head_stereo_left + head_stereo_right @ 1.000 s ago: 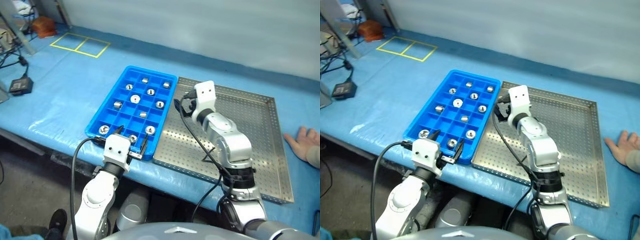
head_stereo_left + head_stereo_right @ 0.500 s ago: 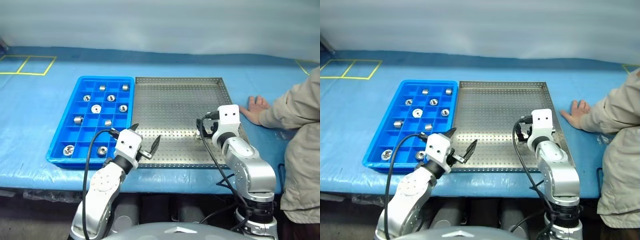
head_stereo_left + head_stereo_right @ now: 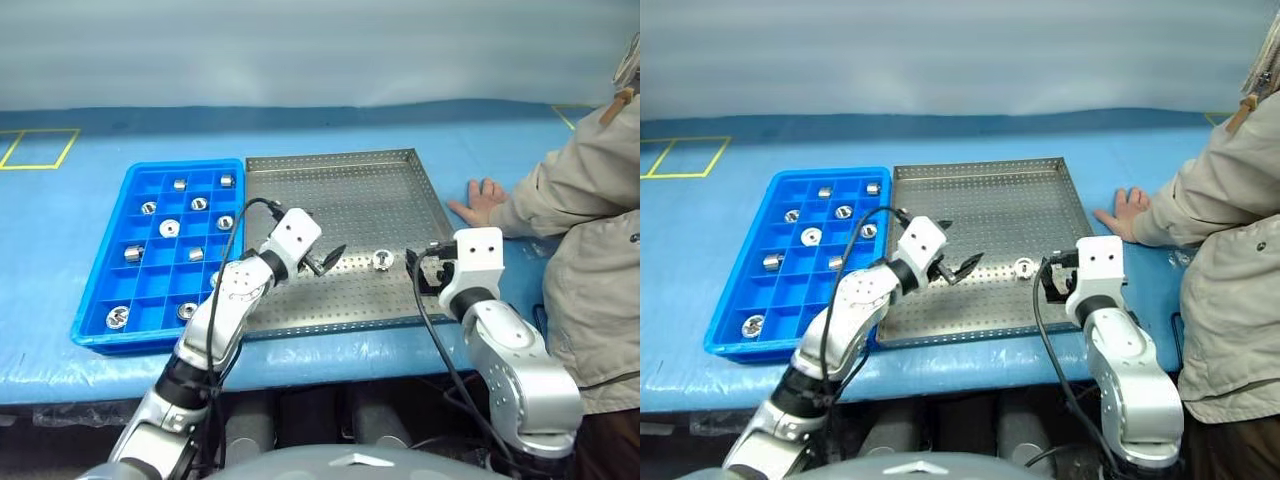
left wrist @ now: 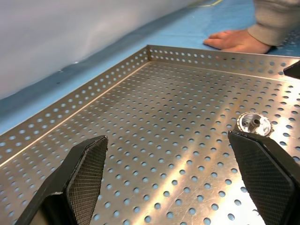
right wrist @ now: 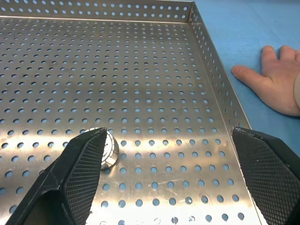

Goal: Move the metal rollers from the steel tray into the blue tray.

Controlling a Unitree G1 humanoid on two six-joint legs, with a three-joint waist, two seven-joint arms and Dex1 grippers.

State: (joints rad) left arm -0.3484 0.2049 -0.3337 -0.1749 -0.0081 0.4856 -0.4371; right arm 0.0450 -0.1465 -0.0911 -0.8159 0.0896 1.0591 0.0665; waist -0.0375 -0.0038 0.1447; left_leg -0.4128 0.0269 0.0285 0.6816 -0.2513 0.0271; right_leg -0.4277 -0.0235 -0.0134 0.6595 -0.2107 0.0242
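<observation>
One metal roller (image 3: 383, 259), a small shiny ring, lies on the perforated floor of the steel tray (image 3: 340, 190), near its front right part. My left gripper (image 3: 322, 260) hovers open over the tray, just left of the roller; in the left wrist view the roller (image 4: 253, 124) sits beyond one fingertip (image 4: 262, 168). My right gripper (image 3: 420, 270) stands open at the tray's right front edge, right of the roller (image 5: 104, 147). The blue tray (image 3: 96, 300) lies left of the steel tray, with several rollers in its compartments.
A person sits at the right, with a hand (image 3: 480, 195) flat on the blue table cover beside the steel tray's right rim. Yellow tape squares (image 3: 35, 148) mark the table at the far left.
The camera has swung right. My left gripper has moved from the blue tray's front edge out over the steel tray, towards the roller. My right gripper has drawn back to the tray's right front.
</observation>
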